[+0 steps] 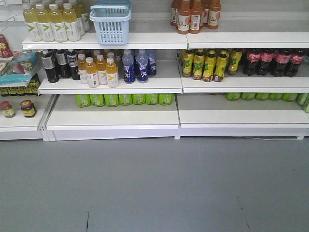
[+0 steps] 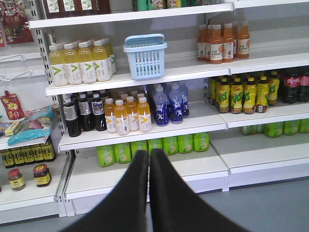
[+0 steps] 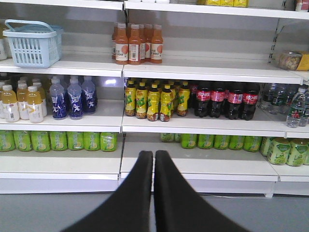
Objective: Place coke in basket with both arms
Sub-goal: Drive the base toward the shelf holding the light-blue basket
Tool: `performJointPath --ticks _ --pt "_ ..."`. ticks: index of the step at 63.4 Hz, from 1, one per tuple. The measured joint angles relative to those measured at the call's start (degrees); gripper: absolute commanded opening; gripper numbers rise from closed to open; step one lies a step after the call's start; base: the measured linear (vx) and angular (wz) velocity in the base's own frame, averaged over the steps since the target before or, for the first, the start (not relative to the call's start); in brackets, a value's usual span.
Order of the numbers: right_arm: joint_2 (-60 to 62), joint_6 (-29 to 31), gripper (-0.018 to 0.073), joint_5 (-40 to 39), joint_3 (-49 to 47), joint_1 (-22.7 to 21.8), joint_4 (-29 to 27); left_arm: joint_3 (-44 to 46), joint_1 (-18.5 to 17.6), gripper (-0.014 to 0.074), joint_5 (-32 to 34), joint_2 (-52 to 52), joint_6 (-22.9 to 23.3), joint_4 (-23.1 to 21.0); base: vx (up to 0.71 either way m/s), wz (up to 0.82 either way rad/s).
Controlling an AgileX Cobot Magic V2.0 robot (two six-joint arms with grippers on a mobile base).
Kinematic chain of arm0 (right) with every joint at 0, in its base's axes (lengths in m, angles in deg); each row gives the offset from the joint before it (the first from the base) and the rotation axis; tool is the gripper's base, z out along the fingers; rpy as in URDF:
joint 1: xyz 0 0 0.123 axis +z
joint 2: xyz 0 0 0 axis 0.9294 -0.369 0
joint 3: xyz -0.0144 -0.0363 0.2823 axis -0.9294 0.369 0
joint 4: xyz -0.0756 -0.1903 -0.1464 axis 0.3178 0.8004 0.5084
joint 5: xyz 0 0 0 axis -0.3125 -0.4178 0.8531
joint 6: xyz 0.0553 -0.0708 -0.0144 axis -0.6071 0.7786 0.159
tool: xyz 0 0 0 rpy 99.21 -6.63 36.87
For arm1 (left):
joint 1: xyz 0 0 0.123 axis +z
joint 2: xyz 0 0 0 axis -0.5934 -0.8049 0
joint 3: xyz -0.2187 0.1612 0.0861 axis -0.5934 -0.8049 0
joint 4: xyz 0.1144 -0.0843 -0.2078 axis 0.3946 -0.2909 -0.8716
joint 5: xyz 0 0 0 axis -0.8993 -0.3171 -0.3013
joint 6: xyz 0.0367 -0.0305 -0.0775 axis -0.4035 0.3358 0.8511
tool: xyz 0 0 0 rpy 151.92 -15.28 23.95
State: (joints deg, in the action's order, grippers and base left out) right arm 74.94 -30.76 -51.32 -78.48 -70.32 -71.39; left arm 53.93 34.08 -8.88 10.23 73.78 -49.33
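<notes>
Several coke bottles [image 3: 223, 100] with red labels stand in a row on the middle shelf at the right, also seen in the front view [image 1: 270, 62] and at the right edge of the left wrist view [image 2: 292, 85]. The light blue basket [image 1: 110, 22] sits on the upper shelf at the left, basket [image 2: 145, 56] and basket [image 3: 33, 42] in the wrist views. My left gripper [image 2: 148, 153] is shut and empty, well back from the shelves. My right gripper [image 3: 154, 154] is likewise shut with nothing in it. Neither arm shows in the front view.
Shelves hold pale yellow bottles [image 1: 53, 21], orange bottles [image 1: 194, 14], dark bottles with grey labels [image 1: 60, 63], blue bottles [image 1: 137, 65], yellow-green bottles [image 1: 208, 64] and green cans [image 1: 124, 99] on the lowest shelf. Grey floor [image 1: 154, 183] lies before the shelves.
</notes>
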Motion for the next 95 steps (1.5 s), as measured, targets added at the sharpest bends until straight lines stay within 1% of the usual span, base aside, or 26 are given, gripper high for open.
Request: performJointPath --ticks 41,95 --pt "0.0 0.0 -0.0002 0.0 0.0 0.0 0.0 0.0 0.0 -0.0006 0.0 0.0 0.0 0.0 0.12 -0.05" --pt "0.0 0.0 -0.0002 0.0 0.0 0.0 0.0 0.0 0.0 -0.0006 0.0 0.0 0.0 0.0 0.15 0.07"
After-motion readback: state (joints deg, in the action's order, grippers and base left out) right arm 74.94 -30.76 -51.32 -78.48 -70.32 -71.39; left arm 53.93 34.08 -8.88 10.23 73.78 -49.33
